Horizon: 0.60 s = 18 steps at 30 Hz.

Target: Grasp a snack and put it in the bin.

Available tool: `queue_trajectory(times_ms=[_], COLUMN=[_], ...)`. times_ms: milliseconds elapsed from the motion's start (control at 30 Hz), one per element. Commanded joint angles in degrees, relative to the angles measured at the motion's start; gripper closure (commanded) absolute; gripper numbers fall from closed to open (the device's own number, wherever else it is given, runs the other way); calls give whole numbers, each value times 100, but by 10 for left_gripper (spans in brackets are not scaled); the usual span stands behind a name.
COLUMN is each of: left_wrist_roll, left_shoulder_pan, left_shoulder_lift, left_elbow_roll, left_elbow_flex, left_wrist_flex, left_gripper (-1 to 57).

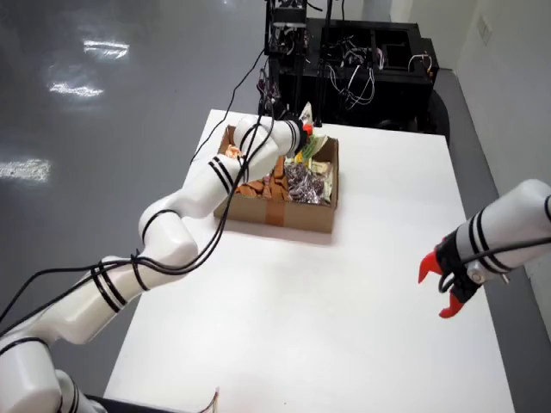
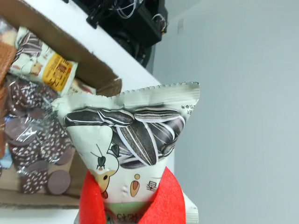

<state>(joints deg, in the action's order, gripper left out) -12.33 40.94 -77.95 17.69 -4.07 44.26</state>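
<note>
My gripper (image 1: 303, 131) hangs over the far end of the cardboard box (image 1: 280, 217), shut on a white sunflower-seed packet (image 1: 307, 114). In the wrist view the packet (image 2: 135, 135) stands upright, pinched near its lower end between my red fingers (image 2: 91, 200), with the gripper (image 2: 126, 207) at the bottom edge. The box (image 2: 91, 63) lies below and to the left in that view. It holds another seed packet (image 2: 42, 60) and a clear bag of dark round snacks (image 2: 32, 144).
A second white arm with an open red gripper (image 1: 443, 288) hovers at the table's right edge. Black equipment with cables (image 1: 362, 52) stands behind the white table (image 1: 344, 327). My own arm stretches across the box from the left.
</note>
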Motion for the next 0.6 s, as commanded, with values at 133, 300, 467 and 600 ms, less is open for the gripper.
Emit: queue_trajectory(times_ms=[133, 300, 467, 600], left_wrist_roll=[-22, -143, -186, -176], left_shoulder_pan=[-132, -172, -186, -180], left_shoulder_lift=[16, 28, 32, 19], left_elbow_roll=[-45, -103, -125, -120], left_elbow_flex=[-6, 0, -8, -45], left_wrist_flex=[-155, -109, -30, 70], left_gripper=[386, 215, 150, 132])
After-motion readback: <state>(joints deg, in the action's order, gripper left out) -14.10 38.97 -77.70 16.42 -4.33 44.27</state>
